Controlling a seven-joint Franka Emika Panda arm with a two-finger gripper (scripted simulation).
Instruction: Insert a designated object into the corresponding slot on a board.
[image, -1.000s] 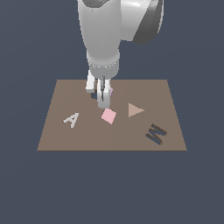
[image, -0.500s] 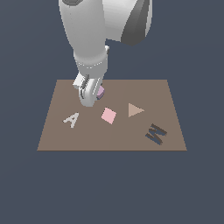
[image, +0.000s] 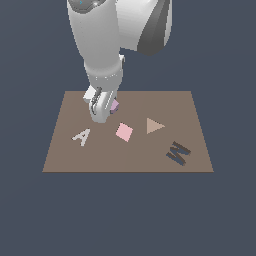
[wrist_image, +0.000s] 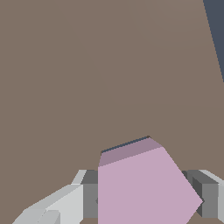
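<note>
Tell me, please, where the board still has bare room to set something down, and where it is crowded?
The board is bare along its near edge, below the grey A and pink square, and across its far corner on the exterior view's right, beyond the tan triangle. It is crowded at the far corner on the exterior view's left, where the claw holds the lilac block.

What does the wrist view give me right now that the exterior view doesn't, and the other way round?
Only the wrist view shows the lilac block up close, sitting between the hand's fingers. Only the exterior view shows the grey A, pink square, tan triangle, dark M and the arm. A sliver of the block's slot appears in the wrist view. Both show the brown board, the block and the hand.
</note>
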